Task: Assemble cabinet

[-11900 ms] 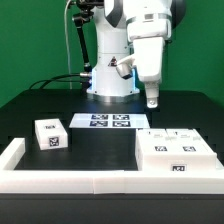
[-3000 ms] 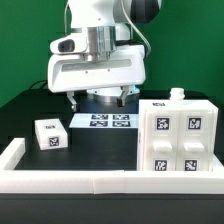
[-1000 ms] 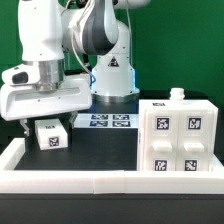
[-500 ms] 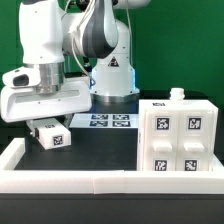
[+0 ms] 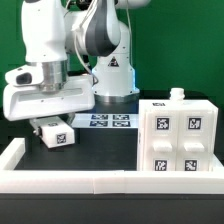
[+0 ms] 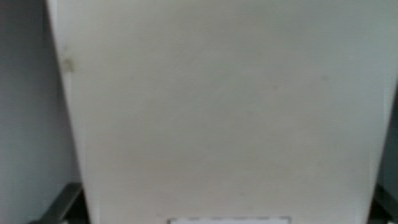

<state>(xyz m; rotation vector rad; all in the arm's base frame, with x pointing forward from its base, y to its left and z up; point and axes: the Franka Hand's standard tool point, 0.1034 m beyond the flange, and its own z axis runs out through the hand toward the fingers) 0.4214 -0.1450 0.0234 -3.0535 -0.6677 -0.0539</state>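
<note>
The cabinet body (image 5: 178,138) stands upright at the exterior view's right, showing several tags on its front face and a small knob on top. A small white tagged block (image 5: 56,135) is at the exterior view's left. My gripper (image 5: 50,122) is straight over it, with its fingers down on either side of the block, shut on it. The block looks slightly tilted and just off the table. In the wrist view the block's plain white face (image 6: 231,100) fills nearly the whole picture, with dark finger edges at the lower corners.
The marker board (image 5: 112,121) lies flat behind the middle of the black table. A low white rim (image 5: 90,182) edges the table's front and left. The robot base (image 5: 112,85) stands at the back.
My gripper has come down from the middle to the left over the small block. In the last second the block has shifted slightly right and tilted between the fingers.
</note>
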